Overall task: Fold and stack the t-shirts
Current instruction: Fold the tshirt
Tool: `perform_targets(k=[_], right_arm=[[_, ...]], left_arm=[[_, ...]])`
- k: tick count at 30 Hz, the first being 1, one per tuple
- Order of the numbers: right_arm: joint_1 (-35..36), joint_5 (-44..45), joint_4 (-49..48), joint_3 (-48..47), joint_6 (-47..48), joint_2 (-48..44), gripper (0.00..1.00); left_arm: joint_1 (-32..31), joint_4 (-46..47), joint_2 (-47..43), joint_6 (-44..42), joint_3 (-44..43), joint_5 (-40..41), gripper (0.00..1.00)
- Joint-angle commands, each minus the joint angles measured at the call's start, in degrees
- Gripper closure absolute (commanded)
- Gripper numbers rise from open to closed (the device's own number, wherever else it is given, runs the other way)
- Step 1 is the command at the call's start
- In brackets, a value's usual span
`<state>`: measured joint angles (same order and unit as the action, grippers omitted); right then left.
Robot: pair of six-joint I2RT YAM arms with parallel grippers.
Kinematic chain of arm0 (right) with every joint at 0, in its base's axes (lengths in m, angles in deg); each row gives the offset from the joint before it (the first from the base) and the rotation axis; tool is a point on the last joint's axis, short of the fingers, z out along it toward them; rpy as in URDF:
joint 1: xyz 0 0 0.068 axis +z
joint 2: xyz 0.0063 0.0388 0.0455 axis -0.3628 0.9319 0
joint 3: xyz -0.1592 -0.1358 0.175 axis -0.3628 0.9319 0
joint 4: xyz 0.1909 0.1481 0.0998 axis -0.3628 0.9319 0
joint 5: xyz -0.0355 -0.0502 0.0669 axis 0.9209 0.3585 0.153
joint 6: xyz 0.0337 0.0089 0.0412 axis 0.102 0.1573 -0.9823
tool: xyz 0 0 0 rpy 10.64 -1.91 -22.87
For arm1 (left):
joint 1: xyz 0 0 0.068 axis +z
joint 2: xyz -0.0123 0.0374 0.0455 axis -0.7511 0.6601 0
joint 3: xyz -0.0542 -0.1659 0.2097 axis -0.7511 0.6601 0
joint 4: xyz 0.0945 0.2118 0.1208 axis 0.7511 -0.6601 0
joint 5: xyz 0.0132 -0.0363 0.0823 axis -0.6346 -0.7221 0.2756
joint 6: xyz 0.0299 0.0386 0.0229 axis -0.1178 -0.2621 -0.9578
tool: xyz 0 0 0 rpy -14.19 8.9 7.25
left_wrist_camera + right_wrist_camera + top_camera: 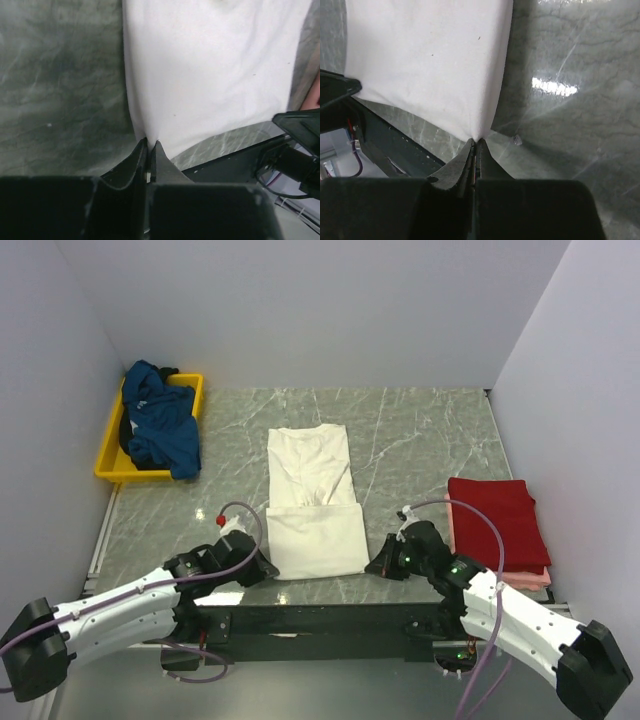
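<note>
The cream-white t-shirt point(312, 500) lies lengthwise in the middle of the table, its near part doubled over. My left gripper point(262, 568) is shut on the near left corner, where the cloth point(210, 75) narrows into the pinched tips point(150, 144). At the near right corner my right gripper point(375, 568) is shut on the same shirt point(430, 60), with the cloth drawn to a point between its tips point(476, 141). A folded red t-shirt point(497, 520) rests on a pale pink one point(530, 580) at the right. The dark teal-blue t-shirt point(160, 425) is bunched in the tray.
The yellow tray point(110, 475) stands at the back left against the wall. White walls close in the table on three sides. The dark base rail point(320, 615) runs along the near edge just behind both grippers.
</note>
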<state>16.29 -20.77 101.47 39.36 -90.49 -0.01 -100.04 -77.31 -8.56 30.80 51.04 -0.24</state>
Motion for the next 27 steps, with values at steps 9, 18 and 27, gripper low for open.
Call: perform_targets(k=[9, 18, 27], right_arm=[[1.11, 1.47, 4.47, -1.72, -0.98, -2.23, 1.0], [1.55, 1.38, 4.55, -2.51, 0.6, 0.67, 0.67], [1.64, 9.03, 10.9, -14.98, 3.15, -1.36, 0.59]], left_arm=[[-4.37, -2.5, 0.62, 2.02, -1.26, 0.67, 0.99], [-4.89, -2.84, 4.13, 0.34, -1.35, -0.92, 0.73], [-4.9, -13.32, -2.91, -3.76, -15.04, 8.93, 0.61]])
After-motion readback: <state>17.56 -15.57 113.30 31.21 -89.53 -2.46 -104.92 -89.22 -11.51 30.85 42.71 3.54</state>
